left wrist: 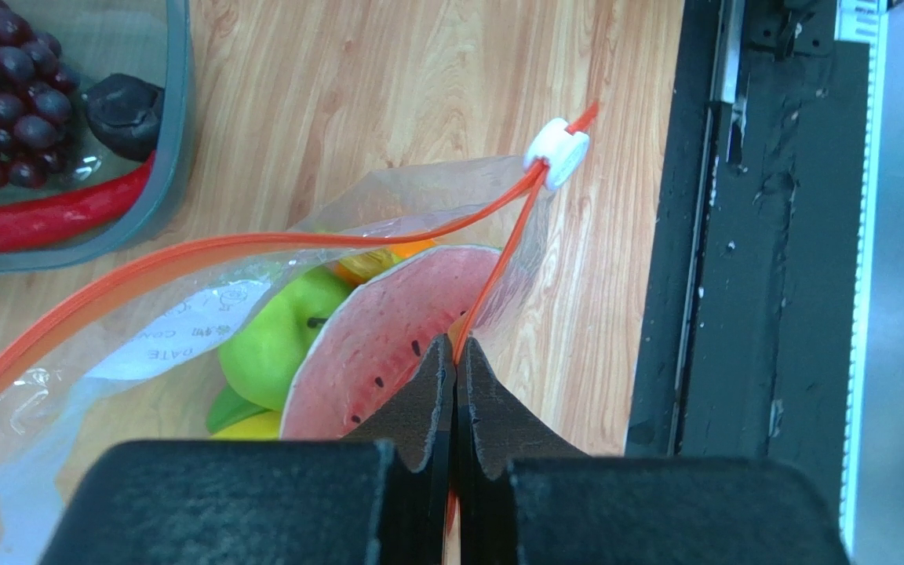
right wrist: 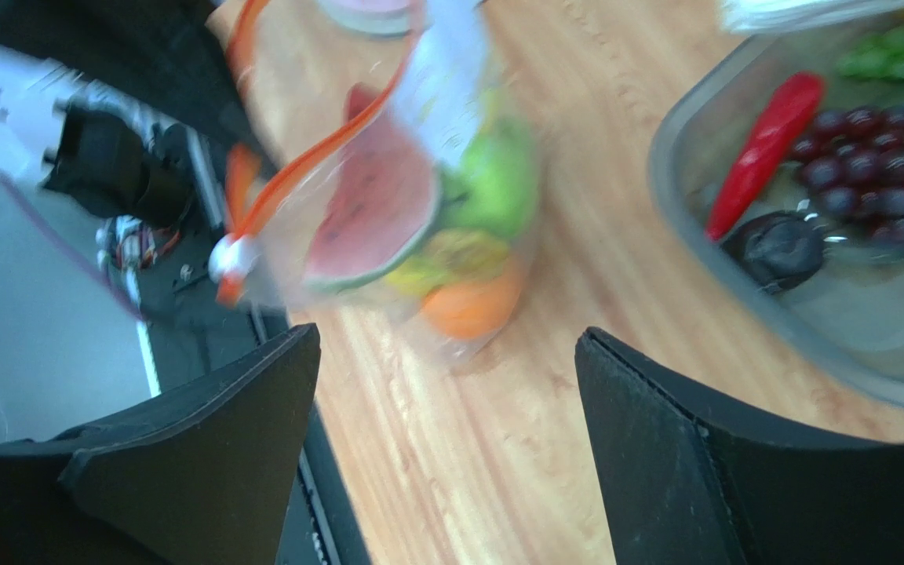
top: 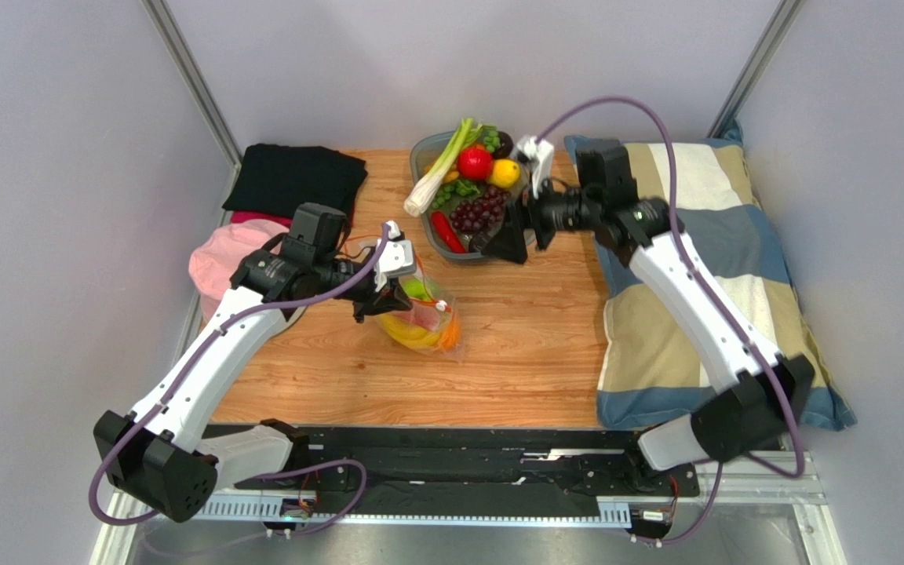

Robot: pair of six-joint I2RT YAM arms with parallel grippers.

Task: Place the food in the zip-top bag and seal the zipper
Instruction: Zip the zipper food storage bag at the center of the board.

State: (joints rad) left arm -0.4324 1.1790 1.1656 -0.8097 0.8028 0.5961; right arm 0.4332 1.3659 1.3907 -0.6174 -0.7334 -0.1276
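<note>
The zip-top bag (top: pixel 421 316) lies on the wooden table, its mouth gaping in the left wrist view. Inside it sits the food: a watermelon slice (left wrist: pixel 374 341), a green apple (left wrist: pixel 274 336), an orange (right wrist: pixel 469 308) and a bit of yellow banana (left wrist: pixel 245 430). My left gripper (left wrist: pixel 457 353) is shut on the orange-red zipper (left wrist: pixel 245 245), a short way from the white slider (left wrist: pixel 557 151). My right gripper (right wrist: pixel 447 341) hovers open and empty between bag and tray, jaws wide apart.
A grey tray (right wrist: pixel 681 200) behind the bag holds grapes (top: pixel 480 212), a red chili (right wrist: pixel 763 147), a leek and other produce. A striped pillow (top: pixel 704 271) fills the right side. Black and pink cloths (top: pixel 298 177) lie at the left. A black rail (left wrist: pixel 763 236) runs along the near edge.
</note>
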